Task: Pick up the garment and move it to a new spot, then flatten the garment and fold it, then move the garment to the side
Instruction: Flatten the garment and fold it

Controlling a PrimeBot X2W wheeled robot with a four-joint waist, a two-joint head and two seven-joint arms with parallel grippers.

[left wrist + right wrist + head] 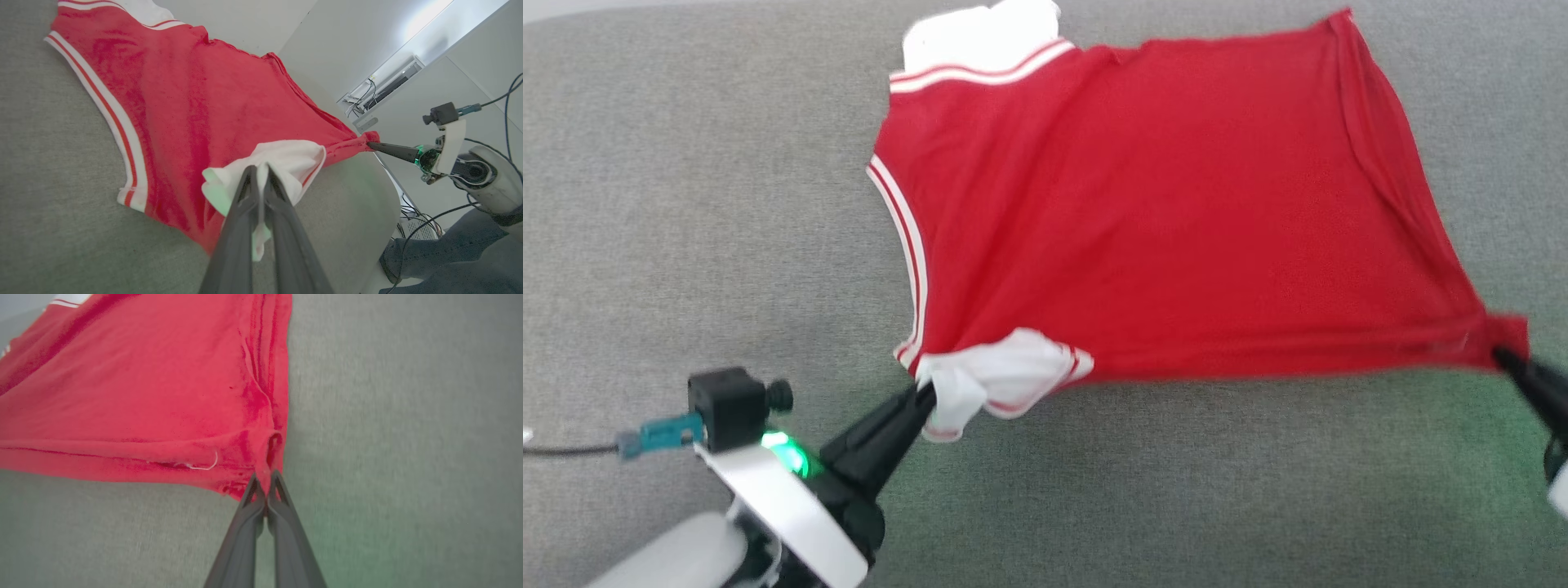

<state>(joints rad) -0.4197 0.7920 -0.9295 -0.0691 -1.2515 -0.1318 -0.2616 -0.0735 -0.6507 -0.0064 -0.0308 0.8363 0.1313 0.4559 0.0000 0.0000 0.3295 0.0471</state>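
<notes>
Flatten step, as I read it. The red T-shirt (1160, 204) is spread sideways across the middle of the grey cloth-covered tabletop (686, 163), shoulders to the left and hem to the right. The face that shows is plain red, with no lettering on it. The left end effector (925, 398) is clamped on the bunched white near sleeve (1005, 371), fingers pressed together with white cloth between them. The right end effector (1503, 355) is closed tight on the near hem corner (1511, 333), which is puckered into a small red knot at the tips. The near edge runs taut in a straight line between the two grips. The body fans away from both end effectors toward the far side, and the far sleeve (980, 37) is crumpled at the far left. The near edge is lifted off the tabletop.

To do this well, I'd draw both arms toward the near side together, low and at matched pace, so the far part drags out smooth. Sideways tension should be even but mild, because overpulling could skew the hem or rope the sleeve. I'd lower both grips at once and let go only when the cloth lies down. The gathered sleeve will likely need spreading afterwards.
</notes>
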